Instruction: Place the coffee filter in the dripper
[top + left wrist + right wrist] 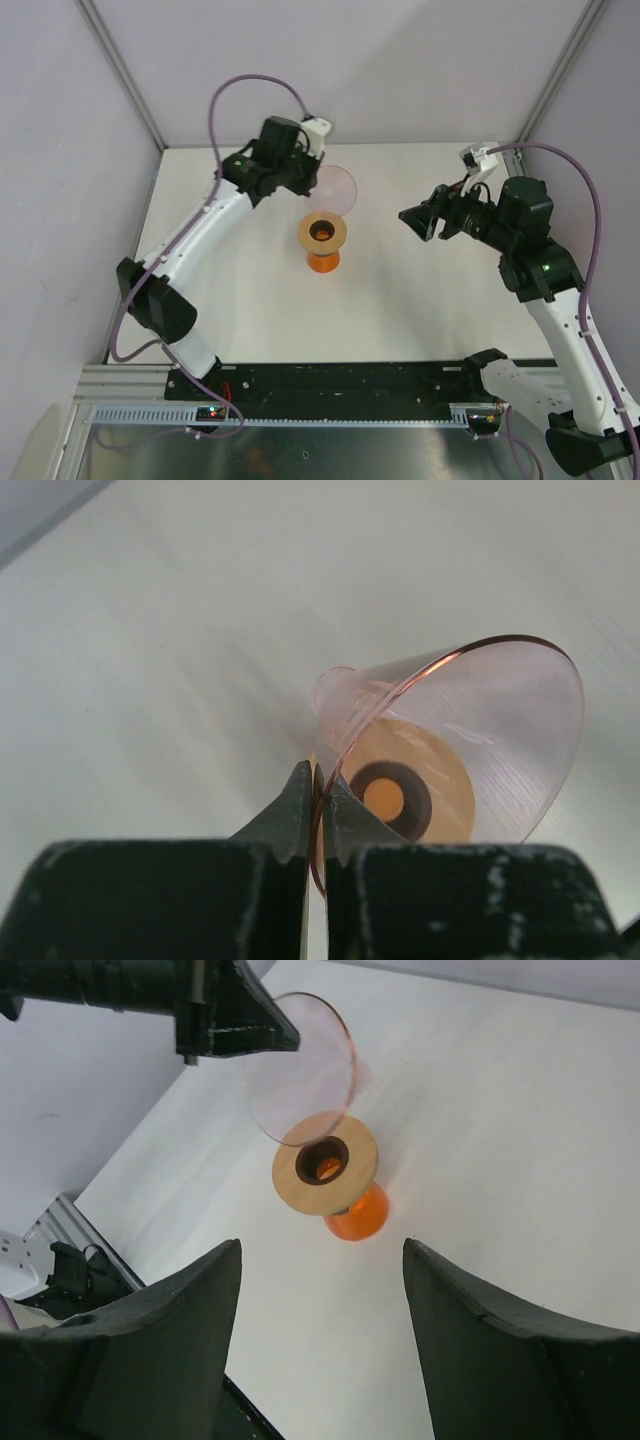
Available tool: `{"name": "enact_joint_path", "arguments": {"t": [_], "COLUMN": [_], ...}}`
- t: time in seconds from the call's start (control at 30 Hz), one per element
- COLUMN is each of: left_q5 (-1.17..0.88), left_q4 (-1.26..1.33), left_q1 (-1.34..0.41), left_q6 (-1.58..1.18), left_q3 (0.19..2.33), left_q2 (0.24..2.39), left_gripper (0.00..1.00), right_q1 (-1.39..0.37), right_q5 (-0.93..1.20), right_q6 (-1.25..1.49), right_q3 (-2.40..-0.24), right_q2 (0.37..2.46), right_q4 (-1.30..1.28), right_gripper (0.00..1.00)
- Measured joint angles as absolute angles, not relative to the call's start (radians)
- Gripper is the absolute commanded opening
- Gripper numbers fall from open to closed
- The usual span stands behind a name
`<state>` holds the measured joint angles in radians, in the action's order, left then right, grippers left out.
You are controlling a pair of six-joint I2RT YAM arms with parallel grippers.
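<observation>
- Robotics lab test cell.
- Two white-and-black robot arms, the left arm (200, 232) and the right arm (562, 320), are bolted to a black base plate (340, 380) on a slotted aluminium rail (330, 413) at the near edge.
- Plain white tabletop (430, 300), boxed in by blank pale panel walls (400, 60) on grey metal corner posts (120, 72).
- An exposed purple cable (255, 79) loops along each arm. There is a green status light (546, 267) on the right arm.
- Staged props: a clear pink-tinted plastic funnel dripper (480, 730), pinched at its rim by the black left gripper (317, 780), and an orange stand with tan ring top (323, 240) on the tabletop.
</observation>
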<state>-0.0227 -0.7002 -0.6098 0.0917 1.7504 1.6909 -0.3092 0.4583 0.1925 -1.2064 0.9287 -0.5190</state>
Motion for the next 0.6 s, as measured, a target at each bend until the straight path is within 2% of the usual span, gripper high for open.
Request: {"name": "enact_joint_path", "arguments": {"t": [0.27,0.43,0.6], "left_q5": [-0.244,-0.352,-0.410], "left_q4": [-0.819,-0.879,-0.916], "left_q1": [-0.424,-0.409,-0.399], "left_q6": [-0.094,-0.200,-0.278], "left_q3": [1.747,1.708,1.647], "left_q2": [1.579,1.563,1.563], "left_gripper": [0.00,0.00,0.00], "right_q1": [-0.427,-0.545,-0.616], "right_q5": [0.337,0.168,0.053], "right_q6": [0.261,0.304,0.331], "right_q3": [-1.206,-1.206,-1.206], "right_q2": [1.002,1.069,1.111], "right_q4": [-0.435,-0.342,-0.234], "right_gripper": [0.70,0.64,0.64]}}
